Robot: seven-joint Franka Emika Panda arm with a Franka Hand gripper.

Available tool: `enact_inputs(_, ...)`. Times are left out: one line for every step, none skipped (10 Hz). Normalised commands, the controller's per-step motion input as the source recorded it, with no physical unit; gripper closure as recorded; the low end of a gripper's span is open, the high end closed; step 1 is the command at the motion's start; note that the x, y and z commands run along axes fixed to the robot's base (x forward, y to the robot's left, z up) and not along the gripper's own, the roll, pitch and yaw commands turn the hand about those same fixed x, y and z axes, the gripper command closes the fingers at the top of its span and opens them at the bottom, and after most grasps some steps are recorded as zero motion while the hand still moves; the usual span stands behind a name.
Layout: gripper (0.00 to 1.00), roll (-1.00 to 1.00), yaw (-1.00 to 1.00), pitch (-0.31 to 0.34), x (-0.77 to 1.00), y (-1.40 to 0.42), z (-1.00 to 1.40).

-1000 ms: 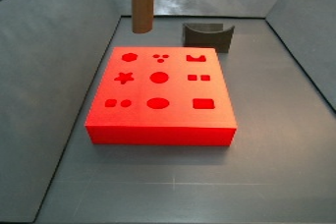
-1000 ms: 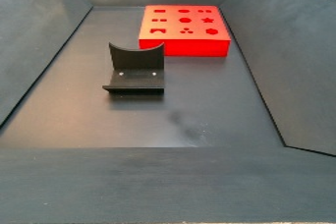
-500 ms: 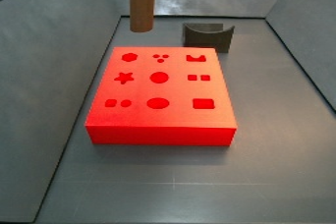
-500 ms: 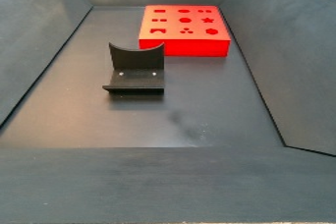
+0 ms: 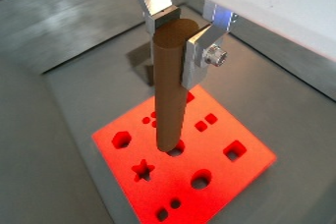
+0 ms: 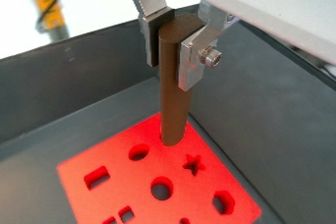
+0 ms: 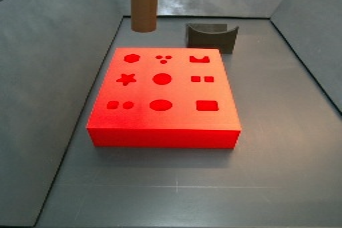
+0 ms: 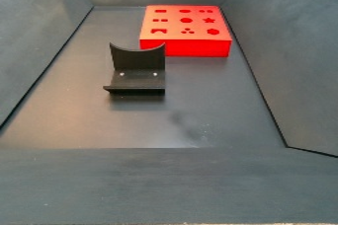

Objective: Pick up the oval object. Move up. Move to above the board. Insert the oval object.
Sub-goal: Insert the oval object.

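Your gripper [image 5: 180, 33] hangs above the board [image 5: 243, 174], its plates clamped on the upright oval object [image 5: 171, 90], with the fixture [image 8: 133, 70] well apart.

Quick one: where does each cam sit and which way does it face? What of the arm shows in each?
Wrist view: on the arm's wrist, looking down past the hand, shut on the oval object, onto the board.
Wrist view: same mount, other side; hand, peg, board.
Side view: in front of the board, facing the fixture; only the peg shows, no hand.
Side view: opposite end, fixture near, board far; no arm visible.
Both side views share board and fixture.
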Motion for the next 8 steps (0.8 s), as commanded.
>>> enact_inputs(1.00,0.12,-0.07,0.024,0.00,-0.11,0.18)
enact_inputs(1.00,-0.01,0.00,-0.137,0.07,-0.17,-0.32)
enact_inputs(1.00,-0.05,-0.35,-0.301,0.21,-0.47,-0.71)
enact_inputs(1.00,0.00,-0.44,-0.309,0.13,-0.50,-0.74)
enact_inputs(1.00,0.00,-0.44,-0.306,0.15,-0.46,-0.73)
enact_inputs(1.00,-0.06,-0.44,-0.297,0.25,-0.36,-0.66)
enact_inputs(1.00,-0.10,-0.42,-0.290,0.17,-0.05,-0.53)
enact_inputs(1.00,0.00,-0.03,-0.114,0.00,0.05,-0.24)
